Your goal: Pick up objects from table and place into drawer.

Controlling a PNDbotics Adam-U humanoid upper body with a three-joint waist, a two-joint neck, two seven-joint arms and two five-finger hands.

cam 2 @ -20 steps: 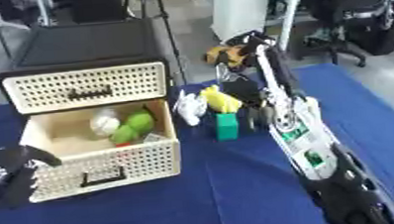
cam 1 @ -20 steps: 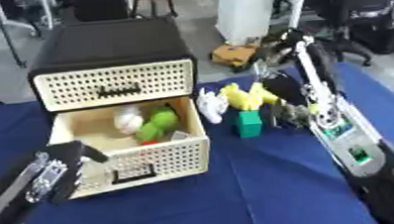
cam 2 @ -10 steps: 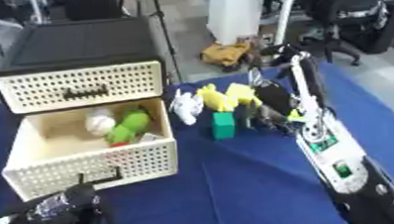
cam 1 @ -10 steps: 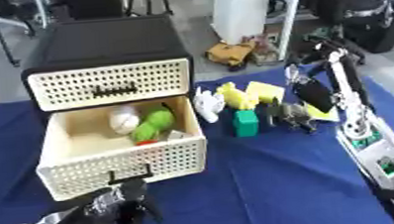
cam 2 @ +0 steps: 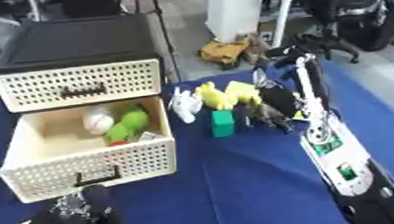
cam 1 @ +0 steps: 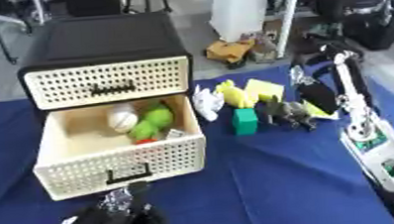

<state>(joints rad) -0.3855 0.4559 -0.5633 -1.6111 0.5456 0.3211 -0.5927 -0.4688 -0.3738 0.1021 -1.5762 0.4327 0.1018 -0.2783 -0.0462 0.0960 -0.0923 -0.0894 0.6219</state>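
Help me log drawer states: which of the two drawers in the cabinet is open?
The lower drawer is open, pulled out toward the robot with a white ball and a green toy inside. The upper drawer sits flush in the cabinet.

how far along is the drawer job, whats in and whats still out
Partly done. The open drawer already holds a white ball and a green toy. The right robot hand is at the pile, its grip unclear. Still on the table: white toy, yellow toys, green block, grey toy.
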